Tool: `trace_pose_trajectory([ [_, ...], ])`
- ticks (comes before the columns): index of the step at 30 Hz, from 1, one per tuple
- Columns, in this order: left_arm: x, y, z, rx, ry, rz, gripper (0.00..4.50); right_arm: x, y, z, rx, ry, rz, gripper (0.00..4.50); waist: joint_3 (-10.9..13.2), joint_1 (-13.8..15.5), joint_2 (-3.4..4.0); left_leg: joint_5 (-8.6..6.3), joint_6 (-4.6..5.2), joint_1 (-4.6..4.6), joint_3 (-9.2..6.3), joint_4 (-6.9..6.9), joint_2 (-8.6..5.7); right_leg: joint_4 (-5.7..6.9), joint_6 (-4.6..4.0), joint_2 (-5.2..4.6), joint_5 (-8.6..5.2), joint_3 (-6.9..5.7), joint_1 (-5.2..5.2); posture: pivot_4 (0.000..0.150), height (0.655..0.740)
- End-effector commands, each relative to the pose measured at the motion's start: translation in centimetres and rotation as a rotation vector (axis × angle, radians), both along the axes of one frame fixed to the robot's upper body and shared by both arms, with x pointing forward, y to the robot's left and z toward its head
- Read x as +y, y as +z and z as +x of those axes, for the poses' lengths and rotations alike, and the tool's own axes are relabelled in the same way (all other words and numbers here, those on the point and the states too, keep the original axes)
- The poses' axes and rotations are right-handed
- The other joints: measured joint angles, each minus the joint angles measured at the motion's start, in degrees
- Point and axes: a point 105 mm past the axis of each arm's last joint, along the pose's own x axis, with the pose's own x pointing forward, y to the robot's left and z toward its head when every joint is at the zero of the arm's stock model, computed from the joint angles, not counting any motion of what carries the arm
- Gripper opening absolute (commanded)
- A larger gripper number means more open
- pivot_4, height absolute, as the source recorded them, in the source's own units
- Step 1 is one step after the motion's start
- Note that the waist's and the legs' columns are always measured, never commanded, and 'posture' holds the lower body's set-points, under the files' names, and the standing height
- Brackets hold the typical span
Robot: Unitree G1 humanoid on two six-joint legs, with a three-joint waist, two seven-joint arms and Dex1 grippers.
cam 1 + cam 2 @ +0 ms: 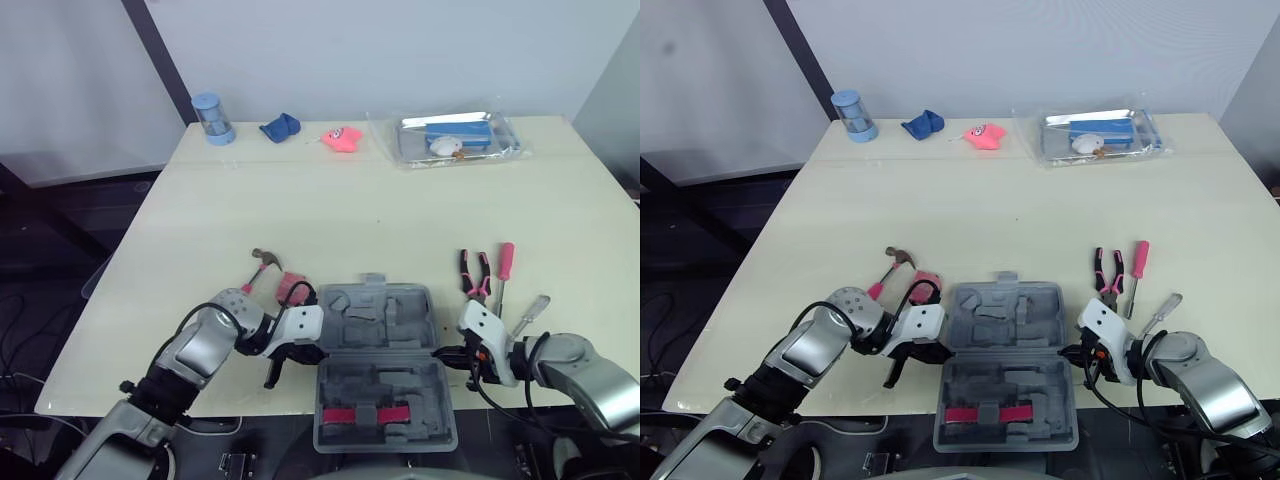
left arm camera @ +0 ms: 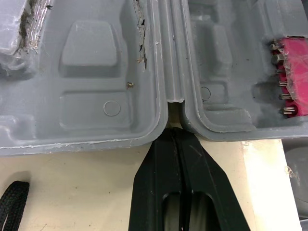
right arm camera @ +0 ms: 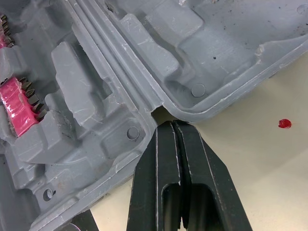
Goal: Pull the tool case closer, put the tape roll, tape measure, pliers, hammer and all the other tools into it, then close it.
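The grey tool case (image 1: 378, 330) lies open at the table's front edge, its near half overhanging the edge and holding pink bits (image 1: 378, 414). My left gripper (image 1: 318, 350) is shut, its tips at the left end of the case's hinge (image 2: 172, 103). At the hinge's right end my right gripper (image 1: 440, 352) is also shut, tips against the notch (image 3: 161, 113). A hammer (image 1: 262, 265) and a pink tape measure (image 1: 290, 288) lie just left of the case. Pliers (image 1: 474, 272), a pink screwdriver (image 1: 505, 265) and a silver screwdriver (image 1: 530, 315) lie to its right.
Along the table's far edge stand a blue cylinder (image 1: 212, 118), a blue cloth (image 1: 281, 127), a pink toy (image 1: 341, 138) and a clear plastic tray (image 1: 455, 137). The middle of the table (image 1: 380, 210) is bare.
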Motion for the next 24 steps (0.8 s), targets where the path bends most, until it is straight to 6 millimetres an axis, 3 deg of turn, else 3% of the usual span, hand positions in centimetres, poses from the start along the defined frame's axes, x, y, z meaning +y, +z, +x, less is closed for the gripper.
trace_pose_trajectory([
  [1,-1.1,-0.8,-0.5,0.004,-0.029,-0.001,0.01,0.9,0.7,-0.3,-0.015,0.036,0.041,0.01,0.0,0.0,0.01,0.0,0.0,0.0,0.0,0.0,0.0,0.0,0.0,0.0,0.0,0.0,0.0,0.15,0.74],
  [12,-0.7,-0.6,0.4,-0.02,-0.005,0.001,0.01,0.6,0.8,-0.2,-0.02,0.028,0.039,0.01,0.0,0.1,0.01,0.0,0.0,0.0,-0.02,0.0,0.0,0.0,0.0,0.0,0.0,-0.02,0.02,0.15,0.74],
  [24,0.0,-0.5,-0.1,-0.006,0.0,0.01,0.01,0.3,1.0,-0.1,-0.027,0.016,0.038,0.01,0.0,0.0,0.01,0.0,0.0,0.01,-0.02,0.0,0.0,0.0,0.0,0.0,0.0,-0.03,0.02,0.15,0.74],
])
